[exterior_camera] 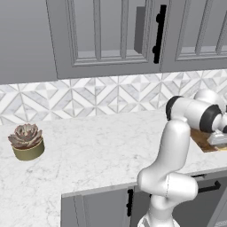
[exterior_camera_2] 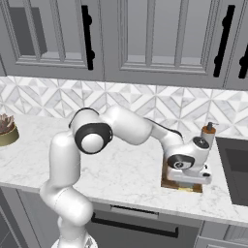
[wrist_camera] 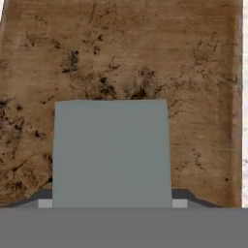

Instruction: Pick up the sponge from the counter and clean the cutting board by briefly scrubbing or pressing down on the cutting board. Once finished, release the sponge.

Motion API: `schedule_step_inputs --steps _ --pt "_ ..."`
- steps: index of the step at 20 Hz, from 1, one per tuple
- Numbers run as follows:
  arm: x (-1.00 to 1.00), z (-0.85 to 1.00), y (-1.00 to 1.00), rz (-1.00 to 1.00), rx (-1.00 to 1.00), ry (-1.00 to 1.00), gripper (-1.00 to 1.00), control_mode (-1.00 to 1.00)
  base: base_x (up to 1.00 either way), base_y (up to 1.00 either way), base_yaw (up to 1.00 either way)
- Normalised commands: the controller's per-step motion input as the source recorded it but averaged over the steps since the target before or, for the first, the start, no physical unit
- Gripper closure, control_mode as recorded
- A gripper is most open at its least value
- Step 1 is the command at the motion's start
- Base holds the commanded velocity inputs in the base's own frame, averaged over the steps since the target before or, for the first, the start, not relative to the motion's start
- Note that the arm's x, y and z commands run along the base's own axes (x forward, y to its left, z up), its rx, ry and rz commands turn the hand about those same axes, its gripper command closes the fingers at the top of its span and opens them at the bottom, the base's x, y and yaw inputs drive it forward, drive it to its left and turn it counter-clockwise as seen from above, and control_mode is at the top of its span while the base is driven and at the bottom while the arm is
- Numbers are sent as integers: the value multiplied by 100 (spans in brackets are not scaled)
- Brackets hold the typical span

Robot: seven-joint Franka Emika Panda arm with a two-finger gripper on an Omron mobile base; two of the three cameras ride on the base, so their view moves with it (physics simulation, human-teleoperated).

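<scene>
Hand view shows the sponge [wrist_camera: 111, 152] as a flat grey block pinched in the hand [wrist_camera: 111, 206], pressed on the cutting board [wrist_camera: 121, 53]. Beyond the board's far edge lies white countertop [wrist_camera: 245, 97]. Right base view has a soap bottle [exterior_camera_2: 208, 134] just behind the board. Risk: a long scrub stroke could drag the sponge off the board's edge, or nudge that bottle.

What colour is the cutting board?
Reddish-brown wood with dark mottled stains; the cutting board shows best in the hand view.
</scene>
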Motion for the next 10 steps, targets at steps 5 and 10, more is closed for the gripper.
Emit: schedule_step_inputs --steps 5,10 --pt "-58 -1 -5 0 0 -2 100 -100 0 0 0" --pt "-18 19 -13 0 0 -3 100 -100 0 0 0"
